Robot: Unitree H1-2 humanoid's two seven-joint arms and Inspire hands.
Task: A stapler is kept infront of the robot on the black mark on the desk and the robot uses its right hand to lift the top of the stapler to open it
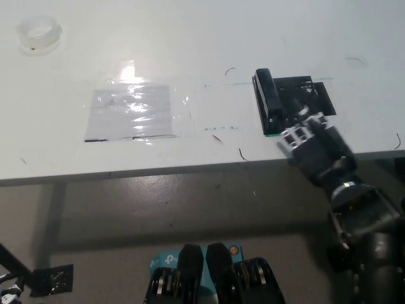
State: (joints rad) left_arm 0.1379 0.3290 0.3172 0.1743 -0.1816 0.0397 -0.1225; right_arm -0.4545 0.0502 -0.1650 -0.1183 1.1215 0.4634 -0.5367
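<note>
The black stapler lies flat on the white desk, lengthwise away from me, along the left side of the black mark. Its top looks down. My black right hand hovers just near of the stapler, at the desk's front edge, with its fingers apart and holding nothing; the fingertips reach the mark's near edge. A small white bit of my left hand shows in the bottom left corner, too little to read.
A clear tape roll sits at the far left. A shiny taped-down sheet lies left of centre. The desk's front edge runs across the picture, with grey floor below it.
</note>
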